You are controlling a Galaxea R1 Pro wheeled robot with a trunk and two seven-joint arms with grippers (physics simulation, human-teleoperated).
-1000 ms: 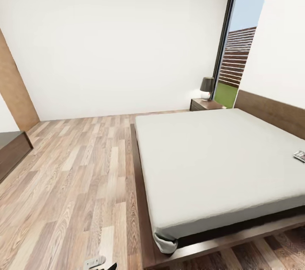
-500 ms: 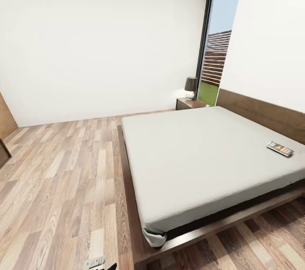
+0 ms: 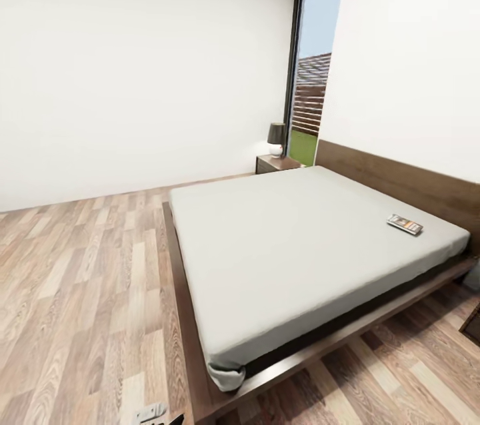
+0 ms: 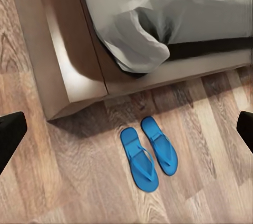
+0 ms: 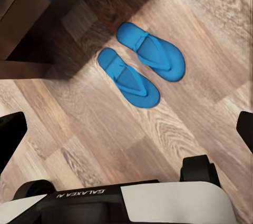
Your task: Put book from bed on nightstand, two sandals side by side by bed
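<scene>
The bedroom's wood-plank floor [image 3: 80, 292] carries the bed [image 3: 293, 245], whose off-white mattress sits on a dark frame with the headboard against the wall. A nightstand [image 3: 277, 163] with a lamp [image 3: 276, 138] stands beside the headboard, near the tall window [image 3: 310, 72]. The two sandals [image 4: 147, 153] lie side by side on the floor just beside the bed's frame corner. The book [image 3: 405, 224] lies flat on the mattress near the headboard. Left gripper [image 4: 126, 129]: fingers spread, empty. Right gripper [image 5: 126, 129]: fingers spread, empty.
</scene>
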